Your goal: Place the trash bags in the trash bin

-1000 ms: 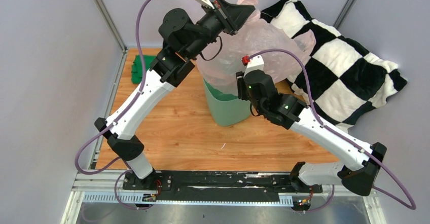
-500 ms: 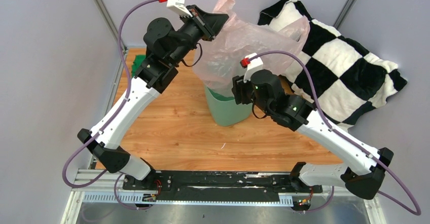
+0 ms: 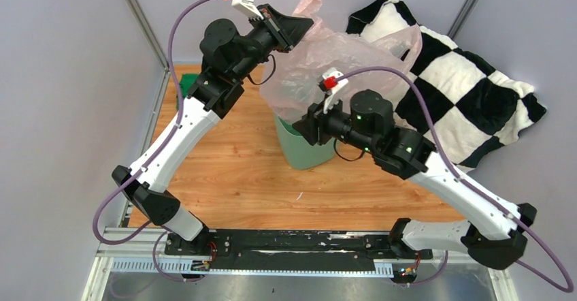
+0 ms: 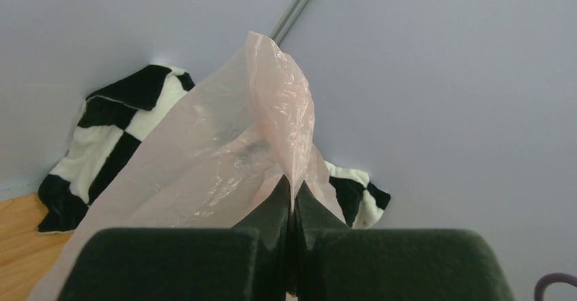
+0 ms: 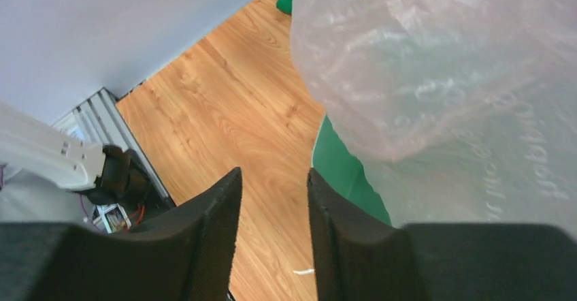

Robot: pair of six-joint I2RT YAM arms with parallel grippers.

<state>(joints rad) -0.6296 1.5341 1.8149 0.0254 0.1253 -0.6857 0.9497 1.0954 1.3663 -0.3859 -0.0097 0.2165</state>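
Near the top centre of the overhead view, the left gripper (image 3: 300, 24) is raised high, and its own camera shows its dark fingers pressed together on a peak of the thin, crinkly, translucent pale-pink plastic bag (image 3: 333, 56). The film rises out of the pinch (image 4: 291, 195) and bunches to a point above it. From there the bag (image 4: 224, 151) billows down and to the right across the middle of the overhead view. Its lower end reaches the rim of the mint-green plastic bin with tapering walls (image 3: 306, 154), which stands on the wooden table (image 3: 231, 178) at the centre. I cannot tell whether any of the bag is inside.

The right gripper (image 3: 300, 127) hangs at the bin's upper edge, just under the bag. In its own view the fingers stand slightly apart (image 5: 272, 175) with only bare wood (image 5: 231, 97) between them. The bag (image 5: 435, 76) fills the upper right, blurred white glints of light on it, with the bin (image 5: 343, 168) beneath it.

A black-and-white checkered cushion (image 3: 469, 90) slumps at the upper right, and a small dark green folded cloth (image 3: 185, 86) lies at the table's far left edge.
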